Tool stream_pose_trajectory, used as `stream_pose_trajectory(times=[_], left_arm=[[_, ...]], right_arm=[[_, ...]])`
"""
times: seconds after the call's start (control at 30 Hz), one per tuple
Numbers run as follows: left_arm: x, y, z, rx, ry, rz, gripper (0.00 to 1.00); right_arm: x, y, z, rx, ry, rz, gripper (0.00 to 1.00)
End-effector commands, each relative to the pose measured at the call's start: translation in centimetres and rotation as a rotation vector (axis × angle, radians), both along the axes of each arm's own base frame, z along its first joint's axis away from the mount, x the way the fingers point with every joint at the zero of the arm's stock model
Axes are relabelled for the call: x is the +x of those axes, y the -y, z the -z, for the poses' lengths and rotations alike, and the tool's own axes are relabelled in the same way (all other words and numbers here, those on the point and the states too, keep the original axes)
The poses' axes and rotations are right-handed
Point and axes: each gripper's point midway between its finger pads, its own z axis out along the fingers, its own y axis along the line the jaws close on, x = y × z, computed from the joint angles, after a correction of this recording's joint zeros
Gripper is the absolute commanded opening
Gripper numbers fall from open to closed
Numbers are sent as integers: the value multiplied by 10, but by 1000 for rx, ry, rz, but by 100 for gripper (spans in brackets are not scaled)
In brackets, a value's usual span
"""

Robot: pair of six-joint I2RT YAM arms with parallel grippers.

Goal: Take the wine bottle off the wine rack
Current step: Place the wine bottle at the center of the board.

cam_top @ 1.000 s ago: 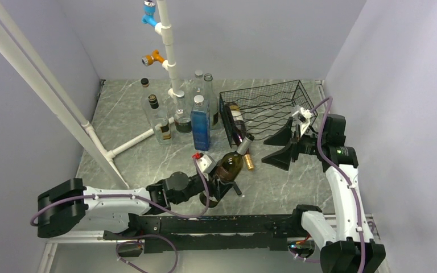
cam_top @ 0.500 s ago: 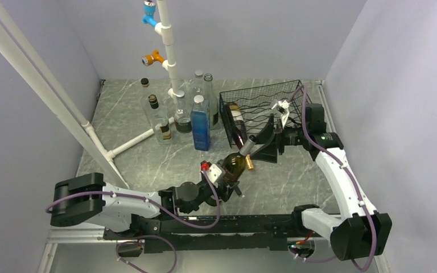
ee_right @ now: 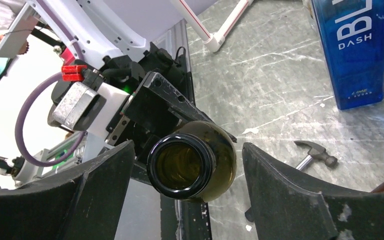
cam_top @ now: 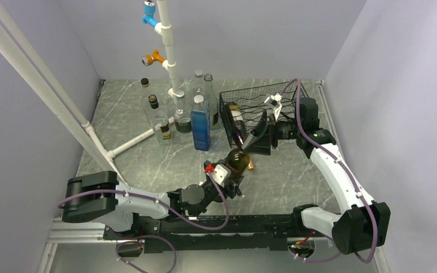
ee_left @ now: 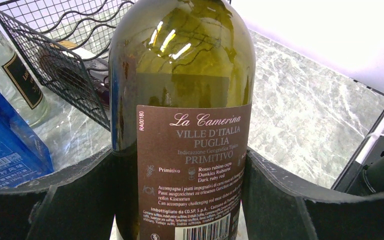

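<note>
Top external: my L hand [cam_top: 231, 170] is clamped on the La Camerina Primitivo wine bottle [cam_top: 239, 160], held tilted over the bench [cam_top: 296, 170] just in front of the wine rack [cam_top: 273, 102], i.e. already off it. In the last sec my R hand [ee_right: 187, 170] swung in from the rack's side. Its fingers now stand apart, straddling the bottle's open mouth w/o touching. Prob. a handover next.

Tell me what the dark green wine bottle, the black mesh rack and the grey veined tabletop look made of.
Dark olive-green wine bottle: glass, glossy, with sharp light reflections. Its brown label looks like matte paper.
Black wire-mesh rack: thin metal wire, probably coated, dull black.
Grey veined tabletop: marble pattern, slight sheen; stone or printed laminate, cannot tell.
</note>
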Motion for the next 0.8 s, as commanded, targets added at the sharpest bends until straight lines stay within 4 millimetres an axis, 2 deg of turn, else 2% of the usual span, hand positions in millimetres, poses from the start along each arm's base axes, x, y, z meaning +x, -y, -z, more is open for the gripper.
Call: stream_pose_trajectory(times=[0.0,0.13,0.2,0.3,0.4,0.47,0.57,0.63,0.7,0.77], left_arm=[[3,8,-65,-225,39,-35,0],[3,10,-65,-224,36,-40,0],[2,12,-65,-223,34,-40,0],[3,14,-63,-218,29,-40,0],[2,16,-62,-216,24,-38,0],[3,17,-60,-210,19,-37,0],[-1,23,-57,-188,14,-7,0],[-7,30,-57,-184,8,39,18],[-10,33,-54,-173,-6,60,47],[-12,35,-52,-159,-15,76,71]], right_arm=[[3,-5,-18,36,45,-16,78],[3,-5,-20,44,47,-17,66],[2,-6,-20,50,43,-20,56],[3,-6,-19,51,41,-13,38],[6,-7,-18,45,36,11,14],[6,-7,-20,45,40,13,2],[5,-7,-25,46,57,1,0],[4,-6,-28,43,71,-8,0],[3,-6,-30,42,89,-21,0],[3,-6,-31,36,112,-23,0]])
